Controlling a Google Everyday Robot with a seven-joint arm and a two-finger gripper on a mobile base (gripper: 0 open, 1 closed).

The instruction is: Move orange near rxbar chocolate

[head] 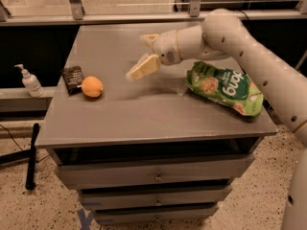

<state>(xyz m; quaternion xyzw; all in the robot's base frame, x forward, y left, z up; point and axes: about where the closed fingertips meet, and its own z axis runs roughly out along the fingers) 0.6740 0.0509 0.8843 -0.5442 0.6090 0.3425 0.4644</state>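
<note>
**Orange lies by the chocolate bar; hand wide above the worktop**

The grey rectangular worktop (144,119) tops a grey metal cabinet with 3 drawer fronts (156,175) stacked below it. The cabinet stands on a speckled floor.

The robot's thick white arm (249,47) comes in from the view's right edge and bends across the back half of the worktop.

A large green crinkled snack bag (225,86) with white print lies flat on the worktop's right side, under the arm's elbow.

The hand (137,55) sits at the end of the arm, raised above the middle of the worktop. Its 2 cream-coloured fingers (145,67) point toward the view's left and are spread wide apart. One finger is higher and farther back, and the other is lower and nearer the camera.

The orange (92,86), a small round fruit with smooth skin, rests on the left part of the worktop. It is well apart from the hand and lower in the view.

The rxbar chocolate (73,79) is a small flat rectangular bar in a dark brown-black wrapper with faint white print. It lies just beside the orange, on the side nearer the worktop's left edge. I cannot tell whether the 2 touch.

A small white pump bottle (30,82) stands upright on a lower ledge left of the cabinet.

A thin black rod (31,155) lies on the floor below that ledge.
</note>
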